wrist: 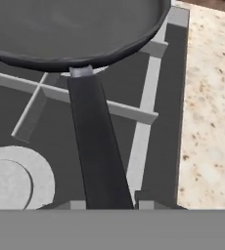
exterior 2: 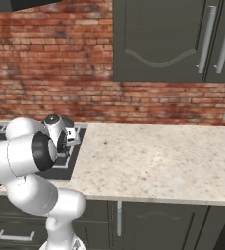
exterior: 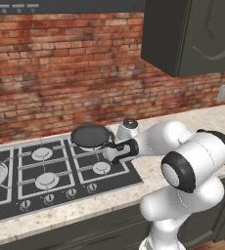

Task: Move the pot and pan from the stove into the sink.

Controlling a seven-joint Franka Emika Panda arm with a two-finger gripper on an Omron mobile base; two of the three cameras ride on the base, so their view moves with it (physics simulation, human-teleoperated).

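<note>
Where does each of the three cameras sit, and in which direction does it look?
Left base view: behind the arm, on its left, facing the stove and brick wall; arm at lower right.
Right base view: behind, on its right, facing the counter; arm at lower left.
Hand view: on the hand, looking along the pan handle.
Shared: both base views show stove and wall; left base and hand views share the pan.
</note>
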